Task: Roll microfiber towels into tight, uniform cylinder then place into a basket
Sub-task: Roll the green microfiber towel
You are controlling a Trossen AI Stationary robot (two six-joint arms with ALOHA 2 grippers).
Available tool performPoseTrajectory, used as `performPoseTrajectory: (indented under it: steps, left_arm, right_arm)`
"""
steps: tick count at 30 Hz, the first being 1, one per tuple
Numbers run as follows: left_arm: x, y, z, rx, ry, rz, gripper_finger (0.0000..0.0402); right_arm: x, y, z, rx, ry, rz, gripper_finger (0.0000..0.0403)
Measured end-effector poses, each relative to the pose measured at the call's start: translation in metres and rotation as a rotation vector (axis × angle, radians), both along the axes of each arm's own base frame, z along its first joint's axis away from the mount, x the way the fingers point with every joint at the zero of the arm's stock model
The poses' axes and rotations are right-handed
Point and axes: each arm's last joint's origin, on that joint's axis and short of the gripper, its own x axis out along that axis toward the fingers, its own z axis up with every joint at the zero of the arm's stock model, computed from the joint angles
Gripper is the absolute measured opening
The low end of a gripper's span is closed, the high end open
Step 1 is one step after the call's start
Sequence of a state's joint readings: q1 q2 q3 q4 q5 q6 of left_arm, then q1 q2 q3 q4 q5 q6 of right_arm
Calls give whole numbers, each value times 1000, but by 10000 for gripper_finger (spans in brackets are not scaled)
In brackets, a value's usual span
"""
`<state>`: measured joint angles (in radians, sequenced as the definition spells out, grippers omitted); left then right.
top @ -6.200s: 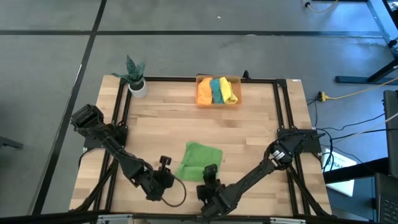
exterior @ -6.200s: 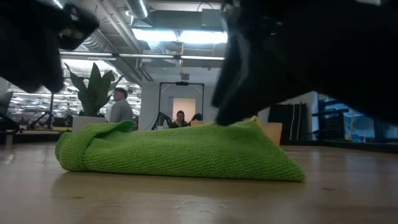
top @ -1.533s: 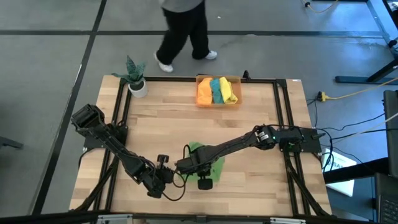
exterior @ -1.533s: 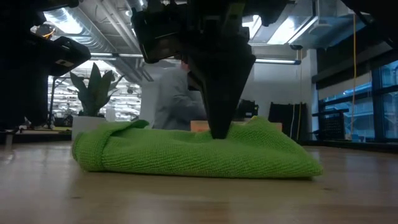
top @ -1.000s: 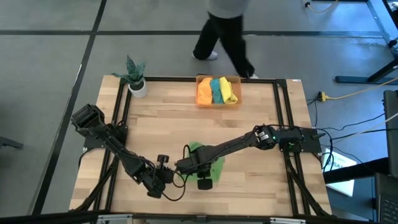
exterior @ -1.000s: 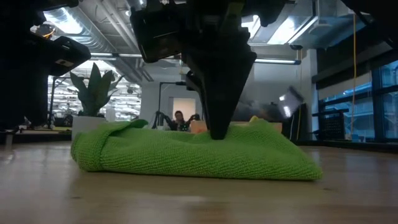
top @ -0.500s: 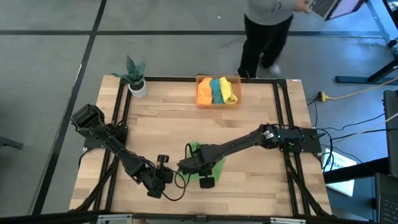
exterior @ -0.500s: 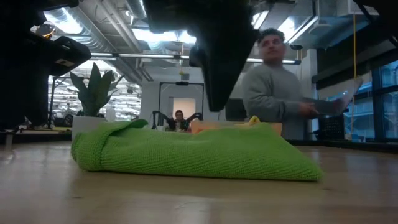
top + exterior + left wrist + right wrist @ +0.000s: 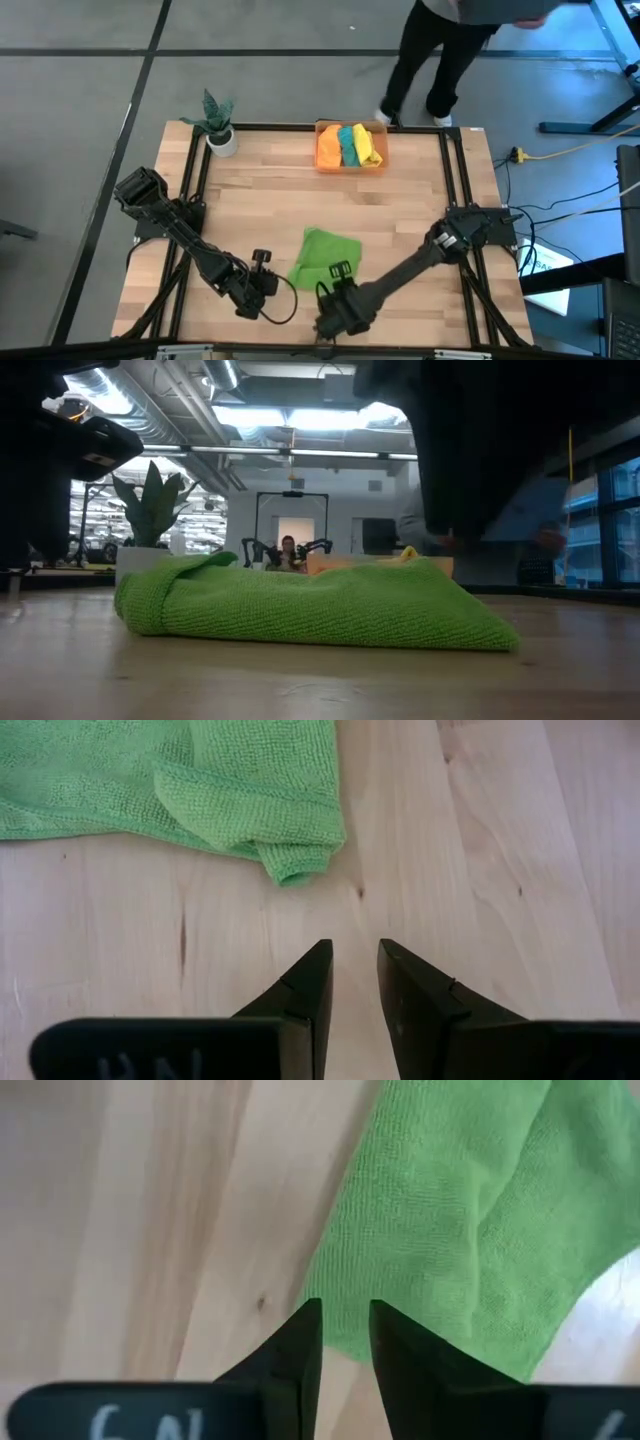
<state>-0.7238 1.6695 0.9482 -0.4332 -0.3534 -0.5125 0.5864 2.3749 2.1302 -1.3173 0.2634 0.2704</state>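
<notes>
A light green microfiber towel point(image 9: 322, 258) lies loosely folded on the wooden table near its front edge, with one rolled corner point(image 9: 290, 865) toward my left gripper. My left gripper point(image 9: 355, 955) hovers over bare wood just left of that corner, open by a narrow gap. My right gripper point(image 9: 345, 1315) points down above the towel's near edge point(image 9: 340, 1330), open by a narrow gap, with nothing between its fingers. The orange basket point(image 9: 380, 160) at the far middle holds an orange, a teal and a yellow rolled towel.
A white pot with a green plant point(image 9: 218, 128) stands at the table's far left corner. A black frame point(image 9: 455, 180) runs along the table's sides. A person point(image 9: 445, 50) walks on the floor beyond the far edge. Bare wood lies between towel and basket.
My right gripper, which stood with its fingertips down on the middle of the green towel, has risen off it and swung toward the table's near edge. The towel has shifted slightly to the right and kept its shape. The person behind the table has walked toward the right.
</notes>
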Motion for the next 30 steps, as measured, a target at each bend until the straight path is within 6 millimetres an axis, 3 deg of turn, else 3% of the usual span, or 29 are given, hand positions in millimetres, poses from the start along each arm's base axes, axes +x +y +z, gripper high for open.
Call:
performPoseTrajectory:
  steps: [6, 11, 17, 30]
  left_arm:
    - [0, 0, 0, 0, 0, 1, 75]
    - [1, 1, 0, 0, 0, 3, 75]
    - [1, 2, 0, 14, -1, -14, 75]
    - [1, 1, 0, 14, -1, -15, 75]
  right_arm:
    - [-15, 5, -35, -115, -27, -73, 88]
    - [-23, -1, -54, -63, 75, -140, 88]
    - [-21, -3, -54, -35, 83, -174, 88]
    - [-11, 6, -26, 30, 18, -186, 88]
